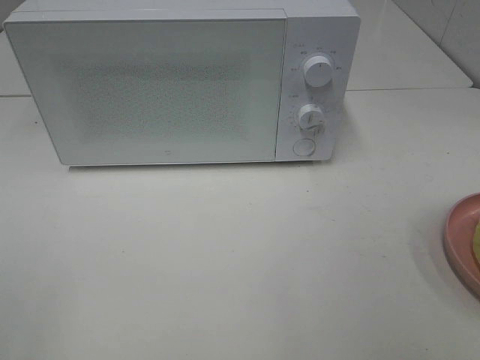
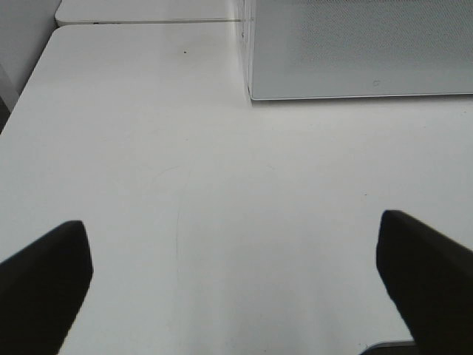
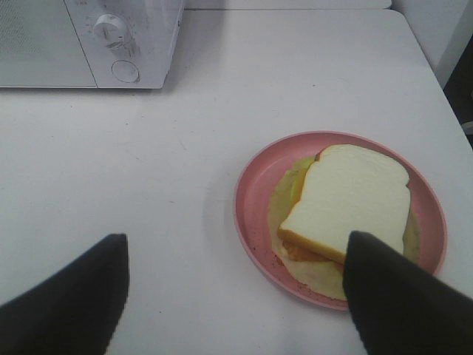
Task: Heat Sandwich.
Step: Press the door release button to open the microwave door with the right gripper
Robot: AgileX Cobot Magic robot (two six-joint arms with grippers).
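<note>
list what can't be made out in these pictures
- Exterior high: the microwave interior, hidden by its closed door.
- Exterior high: the markings around the dials, too small and blurred.
- Exterior high: most of the pink plate, cut off by the right edge.
- Right wrist: one corner of the sandwich, behind a finger of the right claw.

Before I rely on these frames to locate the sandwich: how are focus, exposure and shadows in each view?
Exterior high: soft and washed out, speckle pattern on the microwave door, pink plate cut by the frame edge. Right wrist: sandwich well lit and fairly sharp, right gripper an underexposed silhouette. Left wrist: bright table, left gripper likewise dark.
</note>
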